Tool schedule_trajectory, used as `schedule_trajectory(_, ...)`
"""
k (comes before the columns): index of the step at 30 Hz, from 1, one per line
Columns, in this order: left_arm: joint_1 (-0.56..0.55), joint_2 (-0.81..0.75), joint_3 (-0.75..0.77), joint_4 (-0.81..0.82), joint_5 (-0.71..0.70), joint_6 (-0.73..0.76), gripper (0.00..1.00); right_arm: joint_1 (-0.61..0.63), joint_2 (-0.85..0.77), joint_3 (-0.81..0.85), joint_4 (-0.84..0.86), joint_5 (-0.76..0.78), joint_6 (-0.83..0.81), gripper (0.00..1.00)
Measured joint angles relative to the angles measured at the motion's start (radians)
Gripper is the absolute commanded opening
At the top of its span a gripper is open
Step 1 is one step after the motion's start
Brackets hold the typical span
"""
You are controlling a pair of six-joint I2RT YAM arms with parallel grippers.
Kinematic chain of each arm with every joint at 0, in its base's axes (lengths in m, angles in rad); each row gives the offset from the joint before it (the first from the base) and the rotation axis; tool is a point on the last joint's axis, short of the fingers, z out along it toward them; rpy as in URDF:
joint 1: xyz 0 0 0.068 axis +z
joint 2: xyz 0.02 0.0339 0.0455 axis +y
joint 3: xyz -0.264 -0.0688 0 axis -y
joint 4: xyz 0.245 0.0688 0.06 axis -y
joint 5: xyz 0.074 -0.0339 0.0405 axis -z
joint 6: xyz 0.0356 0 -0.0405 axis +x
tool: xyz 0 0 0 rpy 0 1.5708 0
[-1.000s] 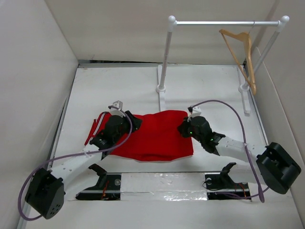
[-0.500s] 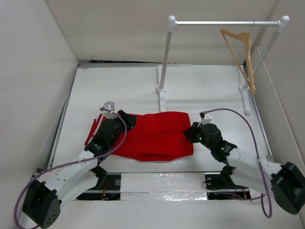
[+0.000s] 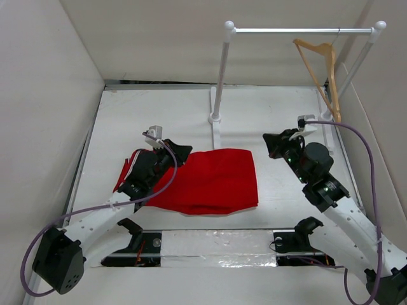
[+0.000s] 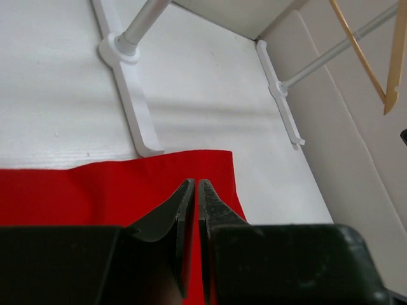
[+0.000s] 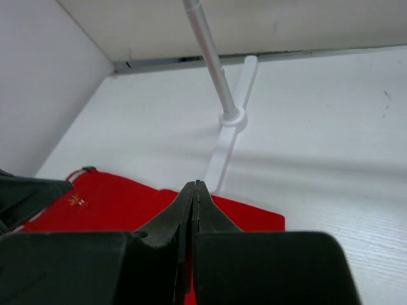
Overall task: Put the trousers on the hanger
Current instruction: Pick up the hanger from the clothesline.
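The red trousers (image 3: 213, 181) lie folded flat on the table, their striped waistband at the left end. My left gripper (image 3: 183, 152) hovers over their upper left part, shut; in the left wrist view its tips (image 4: 194, 183) sit above the red cloth (image 4: 95, 190) with nothing between them. My right gripper (image 3: 269, 142) is shut and empty, off the trousers' right edge and above bare table; its tips (image 5: 195, 185) point toward the cloth (image 5: 121, 203). The tan wooden hanger (image 3: 325, 70) hangs from the rail's right end, also seen as hanger (image 4: 395, 63).
The white-and-silver clothes rail (image 3: 299, 30) stands at the back, with its left post and foot (image 3: 215, 124) just behind the trousers and its right foot (image 3: 328, 130) near the right wall. White walls close in the left, back and right sides.
My left gripper has shut from open and shifted slightly right over the trousers. The right arm has drawn back off the trousers' right edge, up and to the right.
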Motion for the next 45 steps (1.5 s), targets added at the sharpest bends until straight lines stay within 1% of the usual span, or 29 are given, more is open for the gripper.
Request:
schedule_trajectory(2, 0.0, 0.011, 0.001, 0.035, 0.019, 0.017, 0.0, -0.018, -0.004, 0.021, -0.058, 0.01, -0.031, 0.0)
schedule_trajectory(3, 0.0, 0.019, 0.003, 0.049, 0.029, 0.025, 0.0, -0.039, -0.008, 0.044, -0.089, 0.007, -0.05, 0.0)
schedule_trajectory(6, -0.003, 0.064, 0.021, 0.071, 0.061, 0.05, 0.0, -0.148, 0.018, 0.186, -0.155, -0.011, -0.105, 0.0)
schedule_trajectory(7, -0.014, 0.069, 0.021, 0.071, 0.058, 0.061, 0.0, -0.182, 0.036, 0.235, -0.168, -0.026, -0.118, 0.04)
schedule_trajectory(8, -0.028, 0.069, 0.021, 0.069, 0.056, 0.071, 0.0, -0.24, 0.075, 0.329, -0.172, -0.048, -0.136, 0.09)
schedule_trajectory(9, -0.052, 0.064, 0.021, 0.066, 0.051, 0.087, 0.0, -0.283, 0.105, 0.388, -0.175, -0.058, -0.146, 0.25)
schedule_trajectory(11, -0.106, 0.034, 0.021, 0.058, 0.038, 0.118, 0.0, -0.361, 0.165, 0.496, -0.177, -0.066, -0.16, 0.54)
schedule_trajectory(12, -0.131, 0.012, 0.021, 0.053, 0.029, 0.135, 0.0, -0.393, 0.187, 0.528, -0.175, -0.065, -0.167, 0.72)
schedule_trajectory(15, -0.174, -0.055, 0.021, 0.051, 0.022, 0.179, 0.0, -0.504, 0.234, 0.554, -0.185, -0.081, -0.18, 0.85)
schedule_trajectory(17, -0.177, -0.07, 0.021, 0.053, 0.018, 0.198, 0.01, -0.584, 0.272, 0.554, -0.188, -0.094, -0.184, 0.87)
schedule_trajectory(18, -0.177, -0.067, 0.021, 0.053, 0.016, 0.203, 0.02, -0.623, 0.294, 0.552, -0.183, -0.103, -0.188, 0.89)
schedule_trajectory(20, -0.177, -0.042, 0.023, 0.051, 0.019, 0.212, 0.02, -0.691, 0.332, 0.535, -0.156, -0.129, -0.201, 0.89)
schedule_trajectory(23, -0.177, 0.018, 0.034, 0.028, 0.023, 0.219, 0.03, -0.797, 0.403, 0.512, -0.101, -0.227, -0.227, 0.89)
schedule_trajectory(26, -0.177, 0.036, 0.04, -0.006, 0.01, 0.225, 0.04, -0.86, 0.497, 0.522, -0.085, -0.32, -0.267, 0.88)
schedule_trajectory(29, -0.177, 0.026, 0.042, -0.021, -0.008, 0.232, 0.05, -0.869, 0.585, 0.556, -0.123, -0.382, -0.329, 0.86)
schedule_trajectory(32, -0.177, 0.008, 0.042, -0.024, -0.017, 0.232, 0.05, -0.868, 0.637, 0.574, -0.144, -0.406, -0.371, 0.84)
schedule_trajectory(35, -0.177, 0.001, 0.042, -0.023, -0.02, 0.233, 0.06, -0.877, 0.666, 0.588, -0.171, -0.408, -0.402, 0.78)
schedule_trajectory(36, -0.177, 0.001, 0.042, -0.024, -0.02, 0.233, 0.06, -0.881, 0.68, 0.602, -0.181, -0.408, -0.412, 0.69)
schedule_trajectory(38, -0.177, 0.002, 0.042, -0.025, -0.02, 0.233, 0.06, -0.883, 0.708, 0.629, -0.188, -0.41, -0.429, 0.58)
schedule_trajectory(39, -0.177, 0.002, 0.042, -0.025, -0.021, 0.233, 0.06, -0.885, 0.715, 0.635, -0.188, -0.412, -0.434, 0.44)
schedule_trajectory(41, -0.177, 0.002, 0.042, -0.025, -0.023, 0.233, 0.06, -0.887, 0.718, 0.635, -0.185, -0.423, -0.436, 0.29)
schedule_trajectory(42, -0.177, 0.002, 0.042, -0.025, -0.023, 0.233, 0.06, -0.887, 0.718, 0.634, -0.18, -0.428, -0.434, 0.18)
schedule_trajectory(44, -0.177, 0.002, 0.042, -0.024, -0.024, 0.233, 0.06, -0.885, 0.712, 0.627, -0.173, -0.454, -0.42, 0.09)
schedule_trajectory(45, -0.177, 0.003, 0.042, -0.024, -0.024, 0.233, 0.06, -0.88, 0.71, 0.627, -0.168, -0.438, -0.415, 0.0)
